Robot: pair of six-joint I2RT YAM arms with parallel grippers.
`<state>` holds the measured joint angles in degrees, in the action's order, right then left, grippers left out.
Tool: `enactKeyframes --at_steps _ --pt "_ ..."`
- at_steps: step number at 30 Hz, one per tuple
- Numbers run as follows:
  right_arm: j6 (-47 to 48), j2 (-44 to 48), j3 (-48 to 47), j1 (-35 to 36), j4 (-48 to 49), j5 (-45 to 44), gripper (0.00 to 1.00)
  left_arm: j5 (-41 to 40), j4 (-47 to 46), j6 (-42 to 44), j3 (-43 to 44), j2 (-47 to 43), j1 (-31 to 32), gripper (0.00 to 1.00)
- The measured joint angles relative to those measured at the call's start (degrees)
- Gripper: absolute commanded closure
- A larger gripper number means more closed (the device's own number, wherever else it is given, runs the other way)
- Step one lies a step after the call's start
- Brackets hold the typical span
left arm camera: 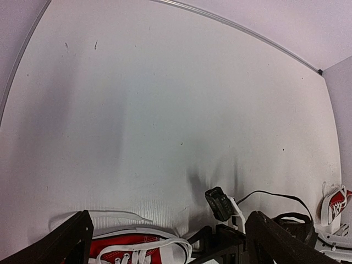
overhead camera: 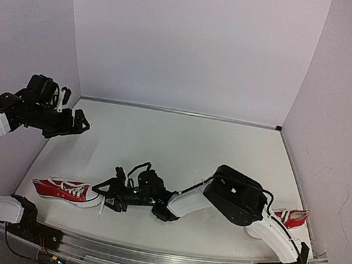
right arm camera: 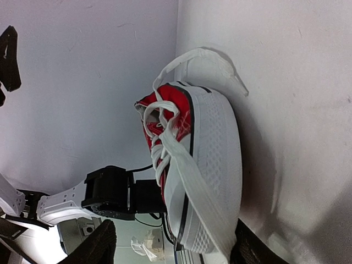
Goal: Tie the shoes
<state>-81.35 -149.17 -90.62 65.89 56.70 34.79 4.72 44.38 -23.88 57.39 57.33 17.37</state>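
Your left end effector hangs high at about 10 o'clock over the surface, jaws released and holding nothing. It is well apart from both shoes, so it cannot steady anything from there.

Below it, at about 8 o'clock, the left-hand shoe lies on the surface with its toe pointing toward 3 o'clock. Its laces are untied. One flat lace runs from the eyelets over the toe cap toward your right arm, and another loose end curls on the surface past the heel.

Your right end effector reaches across to about 7 o'clock, right at that toe. In the wrist view its jaws stand apart on either side of the toe and the flat lace, with a clear gap on one side, so nothing is clenched yet.

The main risk, as I judge it, is pinching the rubber toe along with the lace. The shoe is light and nothing pins it, so a pull would drag or roll it instead of drawing the lace. The flat lace could also slip out edgewise if you catch only its margin.

The right-hand shoe sits at about 4 o'clock, partly hidden behind your right arm. A wide swing of that arm could knock it.
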Motion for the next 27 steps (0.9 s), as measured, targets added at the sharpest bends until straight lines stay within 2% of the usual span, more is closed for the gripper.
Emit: enactKeyframes --at_steps 7,8,12,17,21,24,27 --pt "-2.25 -2.44 -4.43 -0.09 -2.12 -0.72 0.7 -0.38 0.0 -0.02 0.0 -0.12 0.0 0.0" --pt "-2.18 -2.44 -4.4 -0.1 -2.15 -0.77 0.76 -0.38 0.0 -0.04 0.0 -0.14 0.0 0.0" --pt "-0.91 0.04 -0.35 -0.55 -2.63 -1.5 0.89 -0.36 0.0 -0.09 0.0 -0.23 0.0 0.0" --pt "1.71 8.89 12.9 -3.02 -4.77 -0.59 0.9 0.7 -0.22 0.07 -0.02 -0.21 0.0 0.0" --pt "6.24 18.65 23.12 -9.29 -9.03 2.98 0.89 3.23 -1.25 1.0 -0.05 -0.15 0.0 0.0" --pt "13.92 25.52 25.56 -15.35 -19.49 5.53 0.86 4.98 -2.08 1.92 -0.3 0.02 0.0 0.0" --pt "24.72 30.82 23.18 -22.13 -33.18 6.77 0.8 6.9 -3.31 2.95 -1.26 0.87 0.0 0.0"
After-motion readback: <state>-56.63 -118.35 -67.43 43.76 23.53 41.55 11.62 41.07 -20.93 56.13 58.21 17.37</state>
